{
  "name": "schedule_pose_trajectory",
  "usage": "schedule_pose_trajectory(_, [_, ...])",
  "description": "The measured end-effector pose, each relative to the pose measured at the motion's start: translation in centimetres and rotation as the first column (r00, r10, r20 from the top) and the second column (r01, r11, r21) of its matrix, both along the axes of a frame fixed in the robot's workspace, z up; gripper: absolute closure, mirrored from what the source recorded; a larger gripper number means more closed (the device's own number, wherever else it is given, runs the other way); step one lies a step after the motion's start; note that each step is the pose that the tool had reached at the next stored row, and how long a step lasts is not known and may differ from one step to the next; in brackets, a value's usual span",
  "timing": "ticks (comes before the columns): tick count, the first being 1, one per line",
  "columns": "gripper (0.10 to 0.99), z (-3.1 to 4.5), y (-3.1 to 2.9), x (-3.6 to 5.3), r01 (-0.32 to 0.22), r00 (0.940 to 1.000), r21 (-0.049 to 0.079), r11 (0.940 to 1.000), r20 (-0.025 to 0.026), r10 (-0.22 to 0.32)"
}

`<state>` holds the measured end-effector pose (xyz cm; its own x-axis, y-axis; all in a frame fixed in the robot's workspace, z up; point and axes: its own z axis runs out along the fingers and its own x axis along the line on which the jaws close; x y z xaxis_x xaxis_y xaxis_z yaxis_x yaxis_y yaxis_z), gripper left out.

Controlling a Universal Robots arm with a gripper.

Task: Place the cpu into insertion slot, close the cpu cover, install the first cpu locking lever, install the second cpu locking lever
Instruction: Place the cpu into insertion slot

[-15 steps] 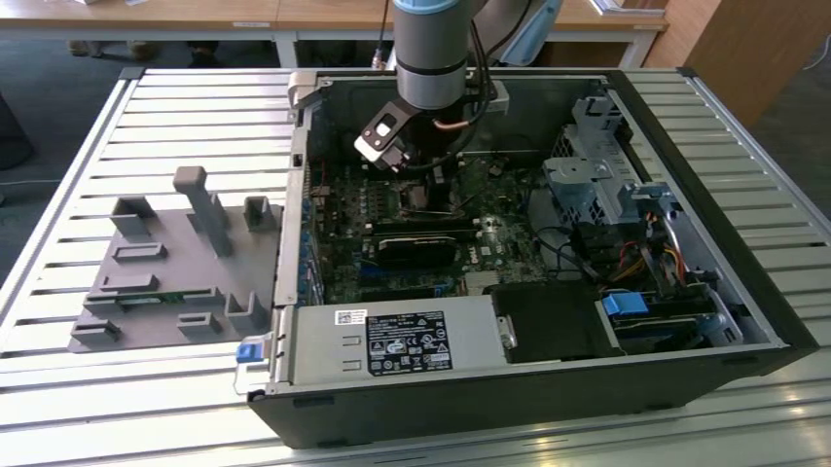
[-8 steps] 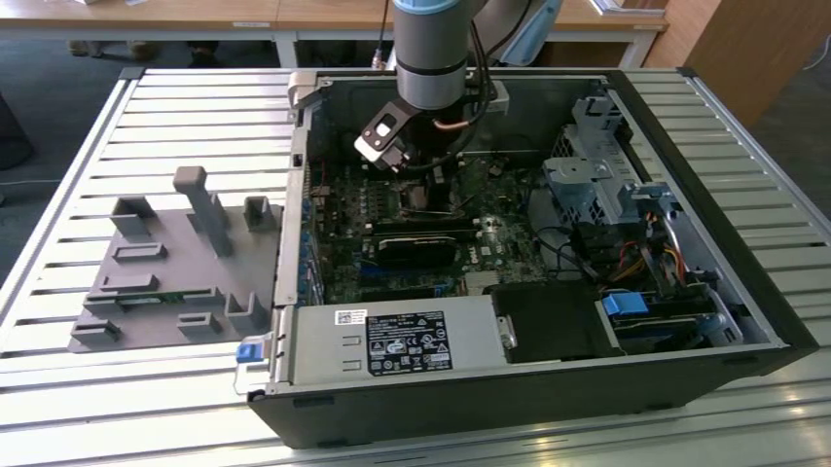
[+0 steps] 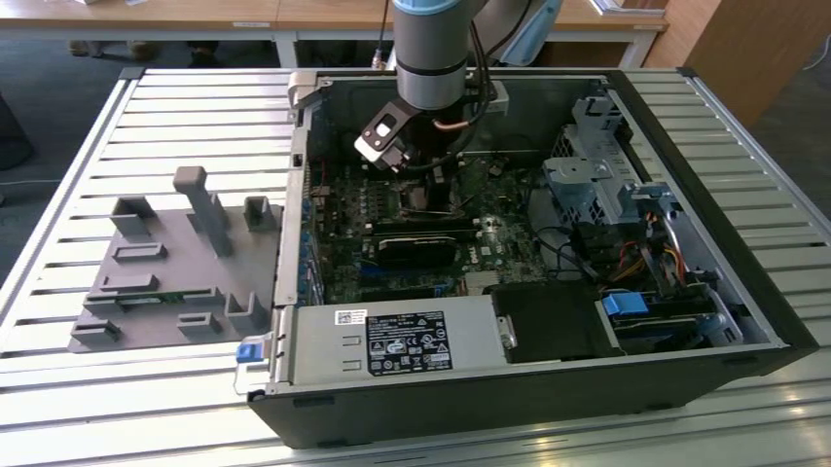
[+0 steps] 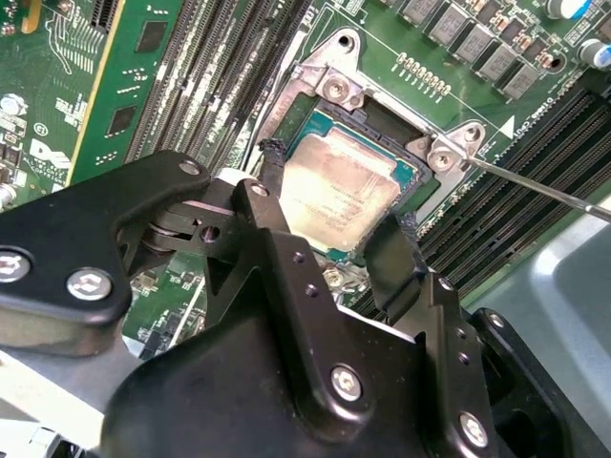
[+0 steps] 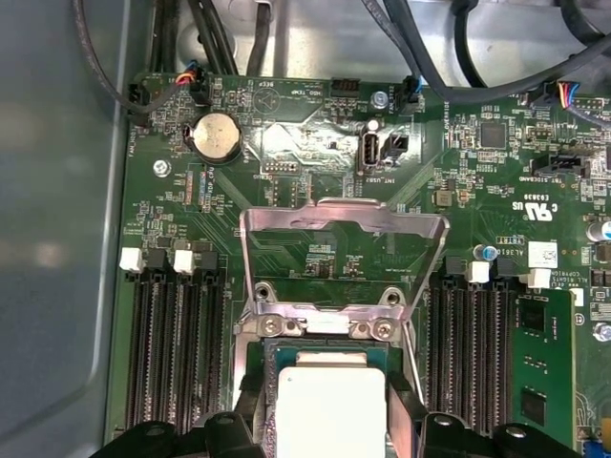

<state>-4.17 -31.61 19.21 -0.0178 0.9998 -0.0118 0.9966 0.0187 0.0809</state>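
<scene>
1. The cpu [image 4: 339, 191] lies within the insertion slot [image 4: 368, 129], pale face up. In the exterior view this spot is in the upper middle of the frame, inside the open computer case [image 3: 779, 321].
2. The claw [image 4: 338, 196] is open over the cpu, with one finger beside each of two opposite edges.
3. The cpu cover [image 5: 344, 221] is stood open at the far side of the slot. A locking lever [image 4: 535, 183] is seen as a thin rod, free of the cover.
4. Full seating is judged likely but not confirmed. Socket contacts could be bent if the chip is canted, which a sideways drag by the fingers would cause. The raised cover is near the claw and could be knocked.
5. Finger placement and the lever are given by the second wrist view, and the raised cover with its square window by the first wrist view. The exterior view gives the arm's place in the case and the slatted table [image 3: 130, 117], with the socket hidden beneath the claw [image 3: 429, 190].
</scene>
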Motion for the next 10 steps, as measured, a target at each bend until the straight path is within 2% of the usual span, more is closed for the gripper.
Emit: schedule_pose_trajectory(10, [0.471, -0.12, 0.15, 0.00, 0.000, 1.0000, 0.003, 1.0000, 0.0000, 0.000])
